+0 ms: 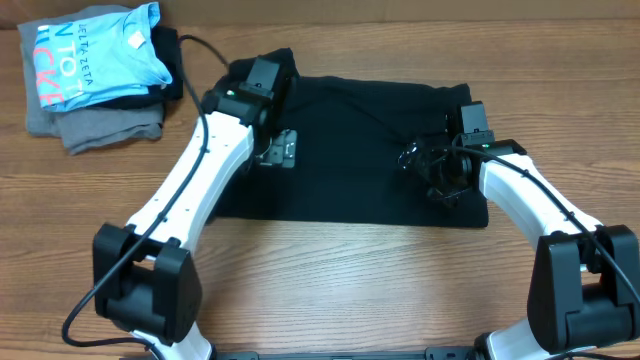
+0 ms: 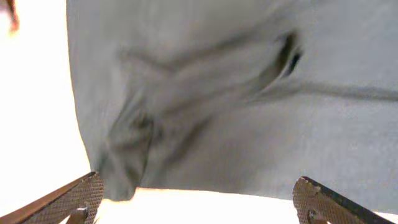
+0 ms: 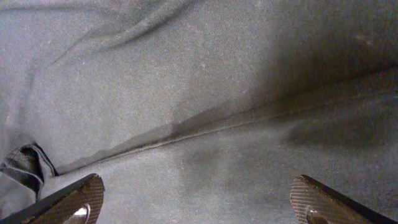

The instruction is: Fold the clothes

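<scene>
The black T-shirt (image 1: 360, 150) lay spread across the middle of the desk (image 1: 330, 290), nearer its far edge than its near one, with both arms reaching over it. The left claw (image 2: 198, 186) hung with its jaws spread wide and pinching nothing, high above a rumpled ridge of cloth at the shirt's left edge. The right claw (image 3: 198, 190) was likewise spread and empty over a long crease toward the shirt's right end. The risk I judged greatest was an uneven grab: if one claw closed on a single layer and the other on two, the fold would come up skewed. The bunched ridge on the left could also drag along and be trapped inside the fold as a lump. Soft cloth slides easily (black on black hid how many layers there were), so a hard pull toward the far-left corner might push the shirt into the light-blue shirt (image 1: 95, 55) and grey folded garment (image 1: 100, 125) stacked there.
</scene>
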You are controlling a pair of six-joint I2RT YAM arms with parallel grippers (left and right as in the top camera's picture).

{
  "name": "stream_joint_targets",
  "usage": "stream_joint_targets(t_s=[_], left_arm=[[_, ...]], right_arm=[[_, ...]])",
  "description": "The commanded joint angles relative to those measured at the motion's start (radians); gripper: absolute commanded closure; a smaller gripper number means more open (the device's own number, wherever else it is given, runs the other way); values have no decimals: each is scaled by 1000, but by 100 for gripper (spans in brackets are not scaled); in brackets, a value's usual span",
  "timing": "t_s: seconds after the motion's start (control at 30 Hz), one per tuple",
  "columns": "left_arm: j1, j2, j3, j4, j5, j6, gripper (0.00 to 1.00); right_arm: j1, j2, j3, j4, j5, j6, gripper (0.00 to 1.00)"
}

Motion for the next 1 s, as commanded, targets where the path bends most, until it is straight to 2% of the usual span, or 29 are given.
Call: stream_joint_targets(t_s=[0.0,0.13,0.23,0.3,0.33,0.4,0.53,0.57,0.6,0.97], left_arm=[[42,-13,-38,-32,61,-145,0],[113,-13,-143,56,73,-143,0],[181,-11,-203,150,196,-50,0],[227,-4,-222,187,308,-17,6],[252,3,-225,202,369,1,13],[270,12,-225,219,424,27,21],[264,12,-225,227,435,41,38],[257,18,-225,231,438,41,45],[255,23,-225,235,443,40,48],[255,134,-225,241,450,30,48]], right_arm=[[2,3,-6,6,11,6,0],[2,3,-6,2,11,6,0],[2,3,-6,0,11,3,0],[2,3,-6,6,11,3,0],[2,3,-6,11,11,3,0],[2,3,-6,16,11,3,0],[2,3,-6,23,11,3,0],[2,3,-6,22,11,3,0],[2,3,-6,22,11,3,0],[2,3,-6,18,11,3,0]])
